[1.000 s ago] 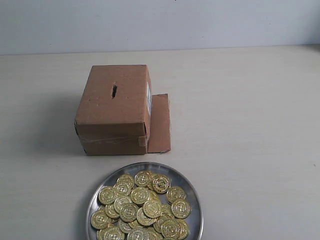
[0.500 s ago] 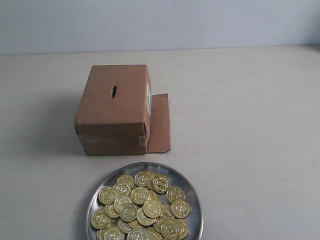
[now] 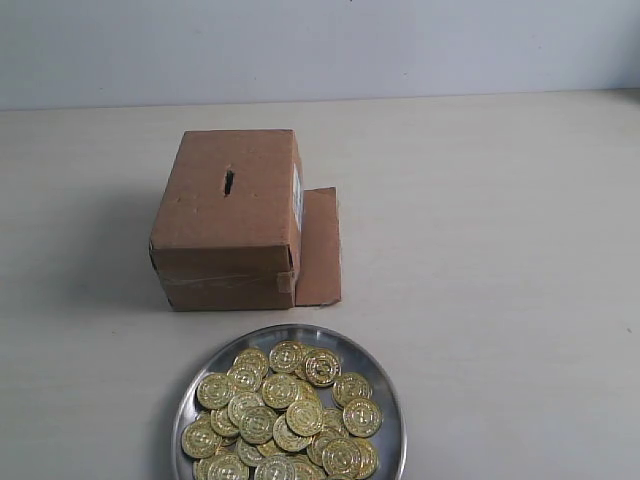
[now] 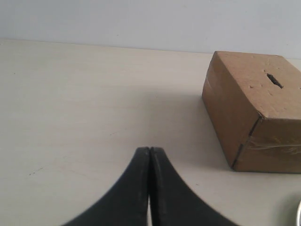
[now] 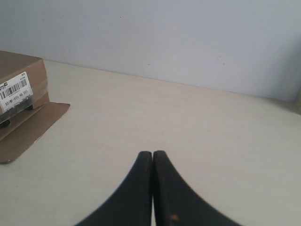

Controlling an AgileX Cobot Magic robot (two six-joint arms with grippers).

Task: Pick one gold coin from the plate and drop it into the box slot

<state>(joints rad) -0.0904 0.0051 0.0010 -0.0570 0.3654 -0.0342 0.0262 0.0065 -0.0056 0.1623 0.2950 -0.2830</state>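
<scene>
A round silver plate (image 3: 388, 398) at the near edge of the exterior view holds a heap of several gold coins (image 3: 282, 418). Behind it stands the brown cardboard box (image 3: 230, 225), with the dark slot (image 3: 229, 182) in its top face and a loose flap (image 3: 320, 247) lying flat on its right. Neither arm shows in the exterior view. My left gripper (image 4: 149, 149) is shut and empty, over bare table left of the box (image 4: 254, 108), whose slot (image 4: 274, 80) shows. My right gripper (image 5: 153, 153) is shut and empty too, right of the flap (image 5: 28, 129).
The pale wooden tabletop (image 3: 500, 250) stretches back to a light wall (image 3: 320, 45). A white barcode label (image 5: 15, 90) is stuck on the box's right side. A sliver of the plate's rim (image 4: 299, 214) shows in the left wrist view.
</scene>
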